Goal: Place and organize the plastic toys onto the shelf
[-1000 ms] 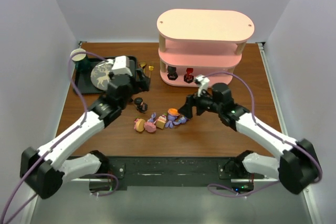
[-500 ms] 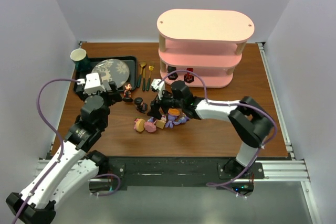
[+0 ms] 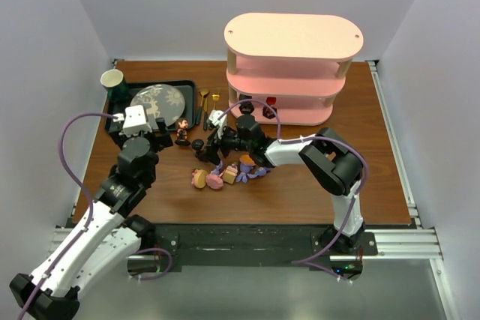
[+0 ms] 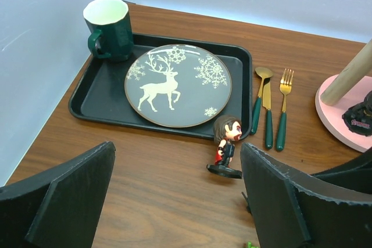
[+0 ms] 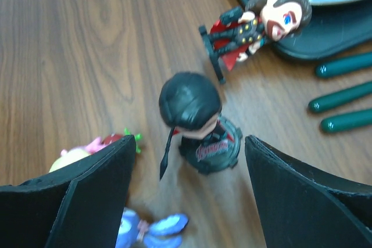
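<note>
Now the right gripper [image 5: 190, 143] is held wide open, nothing gripped, lined up on the black-haired figurine [image 5: 197, 126] left of tabletop centre. It should be centred before closing, then carried to the shelf [image 3: 292, 39].

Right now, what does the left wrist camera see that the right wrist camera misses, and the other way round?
Only the left wrist view shows the green mug, the whole reindeer plate, the gold heads of the cutlery and the foot of the pink shelf. Only the right wrist view shows a black-helmeted figurine standing between open fingers, with a pink toy and a purple-blue toy nearby. Both share the long-haired red-caped figurine, the black tray and the cutlery's green handles.
</note>
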You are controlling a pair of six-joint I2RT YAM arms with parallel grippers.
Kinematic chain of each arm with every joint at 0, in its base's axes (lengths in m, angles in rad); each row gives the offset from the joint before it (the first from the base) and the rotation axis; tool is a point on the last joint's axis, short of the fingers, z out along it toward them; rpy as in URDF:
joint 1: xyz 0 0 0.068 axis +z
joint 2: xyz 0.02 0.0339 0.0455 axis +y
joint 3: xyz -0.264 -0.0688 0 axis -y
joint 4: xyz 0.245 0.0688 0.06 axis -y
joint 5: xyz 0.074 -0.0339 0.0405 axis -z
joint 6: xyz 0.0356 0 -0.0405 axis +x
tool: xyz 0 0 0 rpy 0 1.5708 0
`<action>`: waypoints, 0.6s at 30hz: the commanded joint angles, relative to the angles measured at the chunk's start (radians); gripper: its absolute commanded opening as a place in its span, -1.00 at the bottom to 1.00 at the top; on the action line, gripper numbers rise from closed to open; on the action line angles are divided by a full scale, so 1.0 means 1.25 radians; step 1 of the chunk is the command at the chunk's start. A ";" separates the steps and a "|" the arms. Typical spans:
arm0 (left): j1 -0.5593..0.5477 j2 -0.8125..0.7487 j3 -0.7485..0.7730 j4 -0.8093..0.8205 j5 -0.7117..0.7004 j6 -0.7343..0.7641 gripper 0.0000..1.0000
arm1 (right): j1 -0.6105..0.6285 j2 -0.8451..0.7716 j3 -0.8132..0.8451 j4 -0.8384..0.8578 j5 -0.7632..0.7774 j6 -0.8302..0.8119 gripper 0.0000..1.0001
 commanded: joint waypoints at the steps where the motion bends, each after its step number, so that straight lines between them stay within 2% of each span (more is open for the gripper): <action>1: 0.005 0.001 0.000 0.040 -0.012 0.015 0.85 | -0.003 0.015 0.043 0.075 -0.014 0.000 0.58; 18: 0.006 0.022 -0.004 0.044 0.006 0.015 0.81 | -0.003 0.070 0.068 0.124 -0.026 0.041 0.40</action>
